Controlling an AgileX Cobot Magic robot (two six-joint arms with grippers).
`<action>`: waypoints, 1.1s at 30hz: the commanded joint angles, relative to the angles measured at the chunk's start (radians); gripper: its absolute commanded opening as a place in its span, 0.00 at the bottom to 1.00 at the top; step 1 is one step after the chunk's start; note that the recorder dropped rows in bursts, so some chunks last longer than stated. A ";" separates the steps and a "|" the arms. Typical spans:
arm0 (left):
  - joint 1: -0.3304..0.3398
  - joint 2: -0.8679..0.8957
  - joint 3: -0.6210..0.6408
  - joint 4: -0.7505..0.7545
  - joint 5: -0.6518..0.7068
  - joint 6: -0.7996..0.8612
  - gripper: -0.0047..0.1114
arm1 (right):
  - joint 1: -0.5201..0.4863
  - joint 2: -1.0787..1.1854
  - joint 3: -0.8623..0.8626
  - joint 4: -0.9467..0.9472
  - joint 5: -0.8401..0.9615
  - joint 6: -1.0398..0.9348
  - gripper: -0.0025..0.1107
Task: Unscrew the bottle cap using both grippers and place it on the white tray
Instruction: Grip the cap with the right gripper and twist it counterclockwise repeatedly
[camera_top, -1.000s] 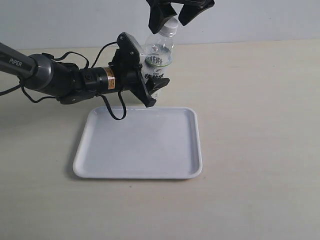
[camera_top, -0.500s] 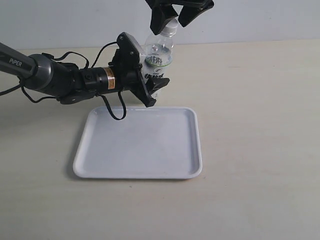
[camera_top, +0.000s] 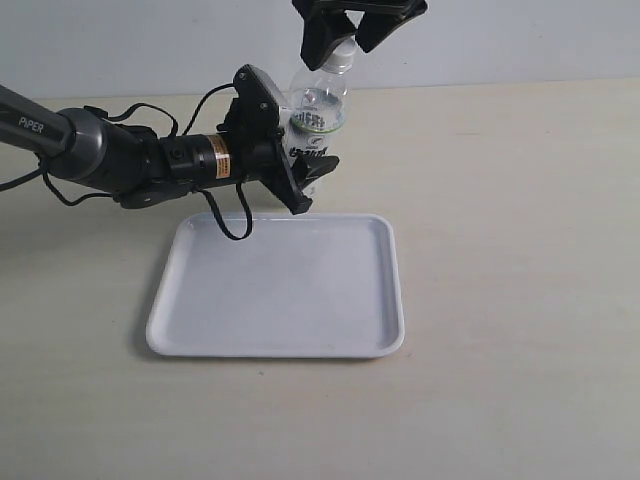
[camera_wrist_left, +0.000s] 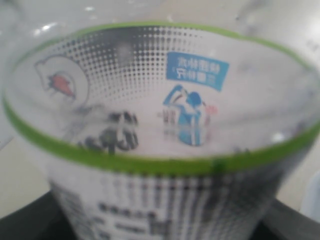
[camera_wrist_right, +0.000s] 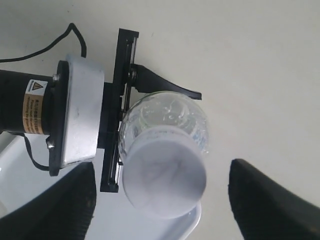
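Fingers (camera_top: 298, 198) of the left gripper (camera_top: 290, 150) clamp the bottle (camera_top: 320, 110) by its label, just beyond the white tray (camera_top: 280, 290). Its long axis leans up and slightly right to the bottle cap (camera_wrist_right: 164, 177), which sits untouched between the spread fingers of the right gripper (camera_top: 340, 42); they likely need only close.

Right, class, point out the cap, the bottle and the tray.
cap (camera_wrist_right: 164, 180): right wrist view, flat top.
bottle (camera_top: 320, 98): exterior view, clear shoulder above label.
tray (camera_top: 285, 290): exterior view, bare floor.
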 joint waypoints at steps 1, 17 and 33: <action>-0.003 -0.009 -0.001 -0.003 0.013 -0.008 0.04 | -0.002 -0.002 0.003 -0.004 -0.040 -0.012 0.64; -0.003 -0.009 -0.001 -0.003 0.013 -0.008 0.04 | -0.002 0.016 0.003 -0.004 -0.033 -0.040 0.60; -0.003 -0.009 -0.001 -0.003 0.013 -0.012 0.04 | -0.002 0.016 0.003 -0.004 -0.021 -0.169 0.02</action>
